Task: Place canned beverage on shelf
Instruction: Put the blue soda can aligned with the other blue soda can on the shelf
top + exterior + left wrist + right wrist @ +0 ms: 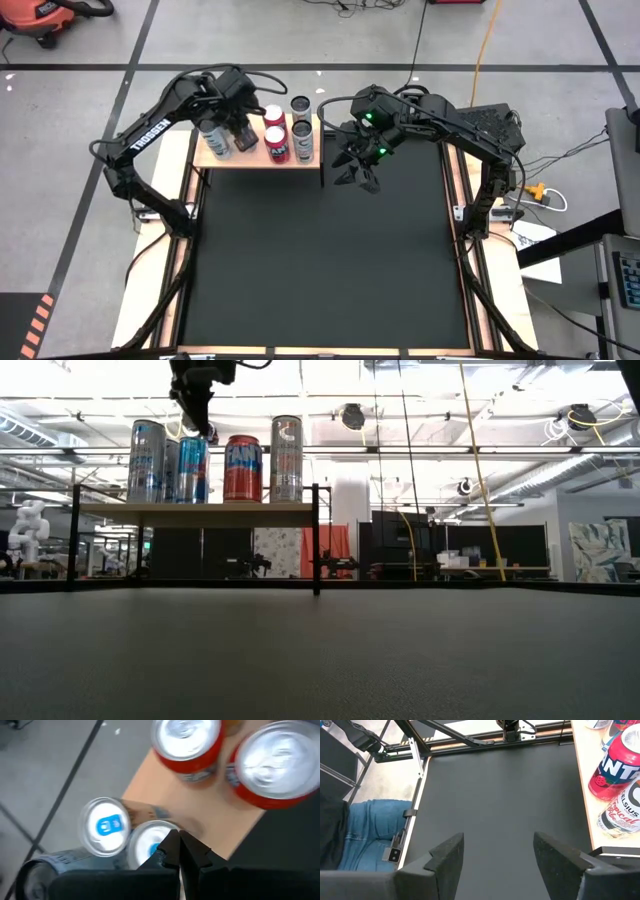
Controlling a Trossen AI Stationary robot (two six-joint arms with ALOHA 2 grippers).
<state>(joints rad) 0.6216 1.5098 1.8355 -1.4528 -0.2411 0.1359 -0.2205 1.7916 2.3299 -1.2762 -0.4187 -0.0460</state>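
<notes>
The shelf (232, 158), a pale wood board on a thin black frame, stands at the mat's far left. Several cans stand upright on it: tall silver ones (147, 460) (286, 457), a blue one (190, 468) and red ones (276, 143) (187, 740). My left gripper (203, 428) hangs shut just over the silver-topped cans (150, 842) at the shelf's left end, pointing steeply down. My right gripper (360, 178) hovers open over the mat just right of the shelf, with nothing between its fingers (447, 855). A red can (615, 767) and a white Celsius can (622, 812) show beside it.
The black mat (320, 260) spreads bare in front of the shelf, edged by narrow wooden strips (455, 200). A person's leg in blue jeans (370, 835) shows beyond the mat's edge. An orange vacuum (45, 20) and cables lie on the floor behind.
</notes>
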